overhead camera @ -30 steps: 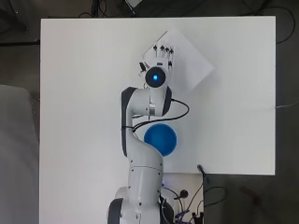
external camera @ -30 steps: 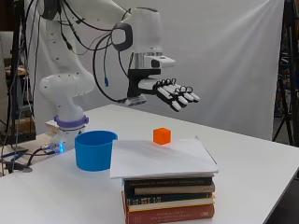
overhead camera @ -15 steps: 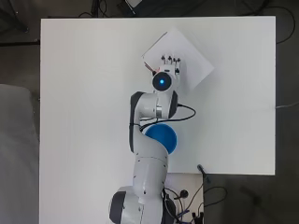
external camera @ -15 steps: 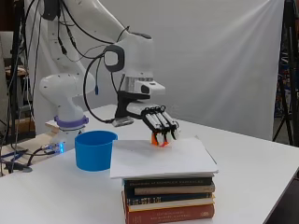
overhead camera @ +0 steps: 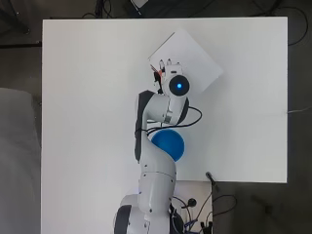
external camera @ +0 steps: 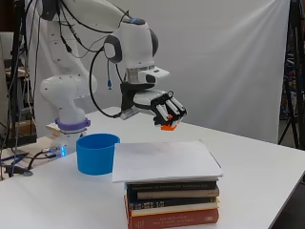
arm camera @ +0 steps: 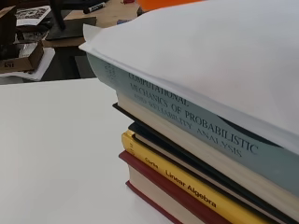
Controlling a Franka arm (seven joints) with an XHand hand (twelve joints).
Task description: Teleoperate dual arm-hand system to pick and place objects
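above white table (external camera: 267, 167), hand (external camera: 167, 110) hangs palm-down, fingers curled around orange cube (external camera: 167, 127).

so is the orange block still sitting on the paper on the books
No, in the side view the hand has its fingers curled round the orange block, holding it clear above the white sheet on the book stack.

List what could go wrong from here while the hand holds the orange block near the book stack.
1. The hand curls round the orange block with only its lower edge showing; the block could slip out in transit.
2. It is held above the far edge of the paper-topped book stack; if dropped, it may bounce off.
3. The blue cup beside the stack could be knocked.
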